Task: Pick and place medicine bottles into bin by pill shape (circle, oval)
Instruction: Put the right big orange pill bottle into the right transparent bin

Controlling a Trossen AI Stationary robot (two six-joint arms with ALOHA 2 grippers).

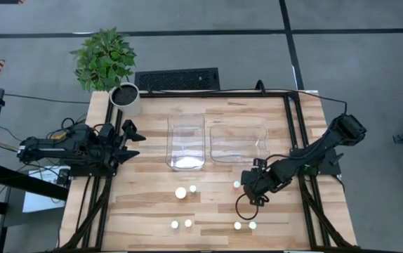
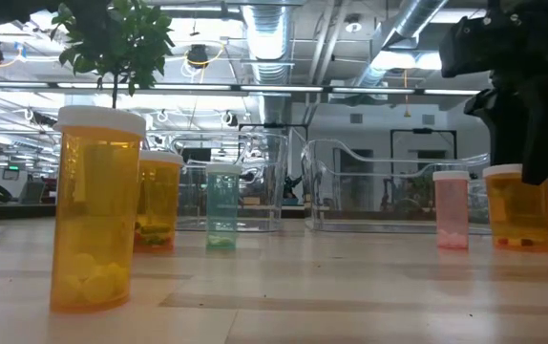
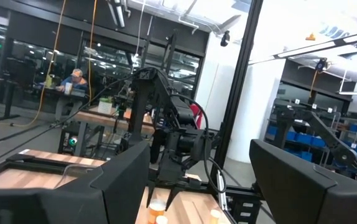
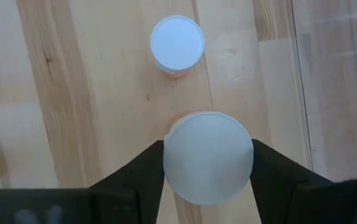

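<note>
Right gripper [image 4: 208, 163]: dark fingers sit on both sides of a large white round cap on an orange medicine bottle [image 4: 208, 155], touching the cap edges, so it is pinching the bottle. In the high view this gripper [image 1: 252, 184] is over the wooden slat table [image 1: 145, 211], just in front of the right clear plastic bin [image 1: 238, 143]. A small white-capped bottle [image 4: 177, 43] stands just beyond the gripped one, apart from it.

Left gripper [image 1: 133, 133]: jaws spread, holding nothing, parked at the table's left edge near the white plant pot [image 1: 126, 98].

The other white-capped bottles [image 1: 180, 192] stand loose on the front half of the table: two near centre, two front centre, two front right. The left clear plastic bin [image 1: 186, 142] is beside the right bin. In the low view, an orange bottle [image 2: 96, 207] with pale round pills is nearest.
</note>
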